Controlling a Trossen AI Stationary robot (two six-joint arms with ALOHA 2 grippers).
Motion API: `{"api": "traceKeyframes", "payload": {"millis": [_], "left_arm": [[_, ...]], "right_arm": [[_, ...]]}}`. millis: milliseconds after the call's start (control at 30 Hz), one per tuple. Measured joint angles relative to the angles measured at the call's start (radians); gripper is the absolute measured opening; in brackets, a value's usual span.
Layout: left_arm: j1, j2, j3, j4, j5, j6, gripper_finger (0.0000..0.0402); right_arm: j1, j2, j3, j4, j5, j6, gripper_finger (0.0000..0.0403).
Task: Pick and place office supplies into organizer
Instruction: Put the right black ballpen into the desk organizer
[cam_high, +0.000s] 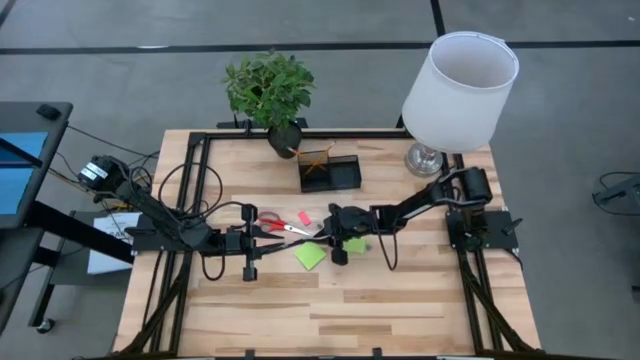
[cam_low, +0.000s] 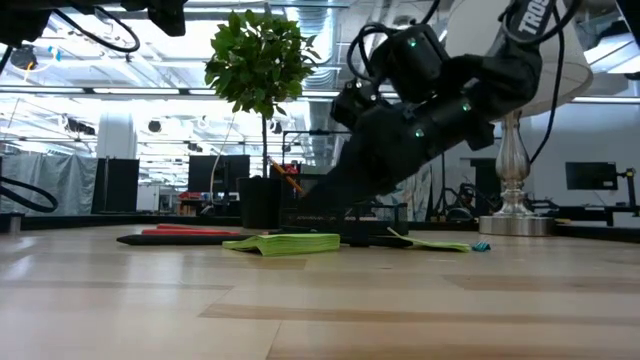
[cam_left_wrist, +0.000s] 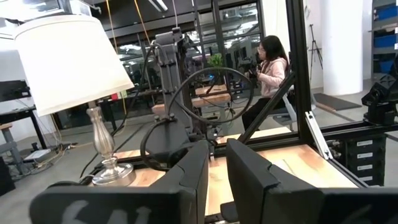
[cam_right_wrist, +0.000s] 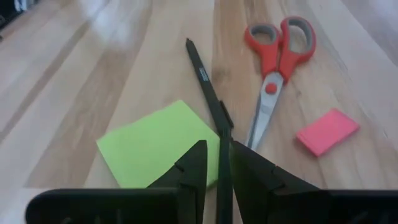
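The right claw (cam_right_wrist: 217, 165) is reaching low over the middle of the worktop (cam_high: 400, 310), its fingers nearly closed and held just above the black pen (cam_right_wrist: 208, 87). The pen is lying flat, pointing away from the claw. Under the fingers and to one side, a green sticky pad (cam_right_wrist: 155, 146) is lying flat; on the pen's other side the red scissors (cam_right_wrist: 277, 62) and a pink piece (cam_right_wrist: 328, 130) are resting just apart. The organizer (cam_high: 330, 172) is sitting beyond the claw toward the far edge, near the lamp (cam_high: 455, 90) and plant (cam_high: 270, 90). The left claw (cam_left_wrist: 214, 174) is waiting close by, fingers nearly together and holding nothing. Bare worktop is lying open toward the near edge.
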Motion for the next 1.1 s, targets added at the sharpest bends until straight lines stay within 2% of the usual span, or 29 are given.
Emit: {"api": "traceKeyframes", "payload": {"millis": [1100], "left_arm": [[0.000,0.000,0.001,0.009,0.001,0.000,0.0051]], "right_arm": [[0.019,0.005,0.000,-0.024,0.023,-0.002,0.0062]]}}
